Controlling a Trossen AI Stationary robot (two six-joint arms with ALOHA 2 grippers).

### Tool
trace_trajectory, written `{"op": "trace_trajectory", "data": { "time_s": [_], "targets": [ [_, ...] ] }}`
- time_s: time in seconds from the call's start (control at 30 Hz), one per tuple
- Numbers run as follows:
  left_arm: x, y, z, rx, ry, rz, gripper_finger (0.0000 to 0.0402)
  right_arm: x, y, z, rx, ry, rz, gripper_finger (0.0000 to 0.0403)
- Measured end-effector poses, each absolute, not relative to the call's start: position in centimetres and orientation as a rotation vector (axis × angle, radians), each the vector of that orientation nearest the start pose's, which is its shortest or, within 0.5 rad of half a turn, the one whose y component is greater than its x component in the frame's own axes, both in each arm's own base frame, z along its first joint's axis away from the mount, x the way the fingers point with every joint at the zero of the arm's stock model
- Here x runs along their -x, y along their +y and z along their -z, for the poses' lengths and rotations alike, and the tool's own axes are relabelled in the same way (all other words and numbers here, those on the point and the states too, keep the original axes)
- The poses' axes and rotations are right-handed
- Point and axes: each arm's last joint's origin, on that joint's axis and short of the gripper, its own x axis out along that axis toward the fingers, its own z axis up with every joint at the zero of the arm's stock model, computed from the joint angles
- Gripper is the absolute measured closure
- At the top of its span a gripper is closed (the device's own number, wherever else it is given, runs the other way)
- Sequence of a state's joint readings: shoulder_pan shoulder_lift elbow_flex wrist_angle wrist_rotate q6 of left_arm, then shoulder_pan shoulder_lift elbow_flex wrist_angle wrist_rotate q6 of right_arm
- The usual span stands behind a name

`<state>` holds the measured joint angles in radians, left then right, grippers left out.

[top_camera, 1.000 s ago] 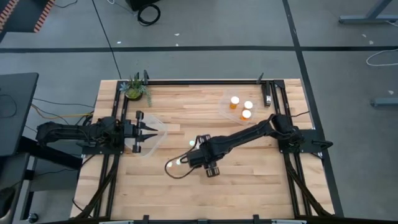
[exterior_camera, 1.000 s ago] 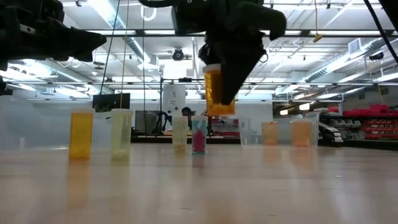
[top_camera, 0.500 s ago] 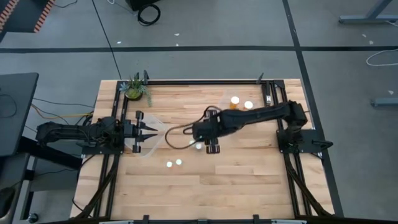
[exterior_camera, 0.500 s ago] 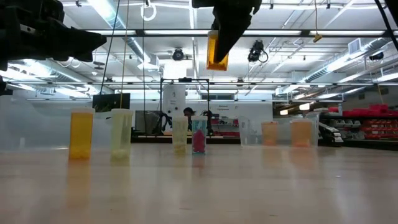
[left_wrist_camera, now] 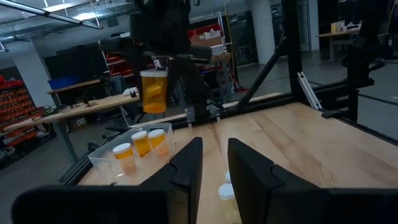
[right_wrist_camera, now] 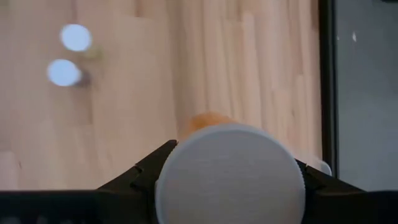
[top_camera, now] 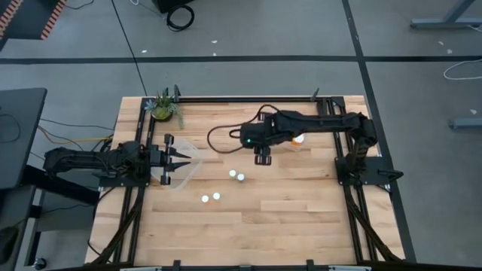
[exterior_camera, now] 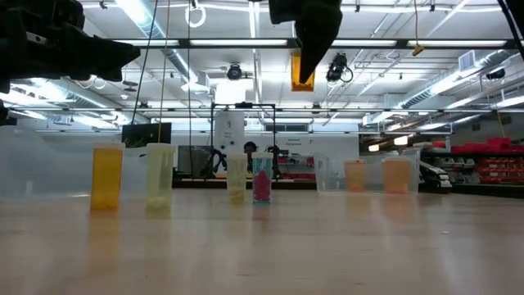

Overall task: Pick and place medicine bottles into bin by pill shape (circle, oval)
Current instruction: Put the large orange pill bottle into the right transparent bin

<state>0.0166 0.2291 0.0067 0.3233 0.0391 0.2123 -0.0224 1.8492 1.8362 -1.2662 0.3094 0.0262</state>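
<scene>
A: Right hand [top_camera: 260,143]?
B: Pinching an orange bottle [exterior_camera: 301,70] upright, white cap up, carried high above the table [top_camera: 301,218], near the middle toward the far edge.

A: Where's the bin from there?
B: The clear bin [left_wrist_camera: 102,160] with three orange bottles [left_wrist_camera: 142,144] sits toward the far right corner, just beside the hand on its right-edge side. Short sideways carry, I'd judge.

A: Left hand [top_camera: 179,157]?
B: Parked at the left edge over another bin, fingers [left_wrist_camera: 186,167] spread, holding nothing.

A: Leftovers?
B: Four small bottles [top_camera: 236,175] stand mid-table.

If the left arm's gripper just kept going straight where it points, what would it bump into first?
Probably the two white-capped bottles standing just past the left gripper's open fingers. The right gripper, holding an orange bottle, hangs farther on. Depth is uncertain.
</scene>
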Motion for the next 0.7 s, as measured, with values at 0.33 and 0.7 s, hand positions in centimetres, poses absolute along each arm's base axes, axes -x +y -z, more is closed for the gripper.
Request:
{"op": "trace_trajectory", "data": {
  "time_s": [0.33,0.7],
  "targets": [
    [-11.1,0.1,-17.8,-0.215,-0.103,0.011,0.0323,-35.6,-4.9,-30.3,0.108,1.371,0.391,0.0197],
    [-11.1,0.1,-17.8,-0.215,-0.103,0.011,0.0322,-33.0,-9.3,-25.0,0.049,1.578,0.509,0.0197]
  ]
}}
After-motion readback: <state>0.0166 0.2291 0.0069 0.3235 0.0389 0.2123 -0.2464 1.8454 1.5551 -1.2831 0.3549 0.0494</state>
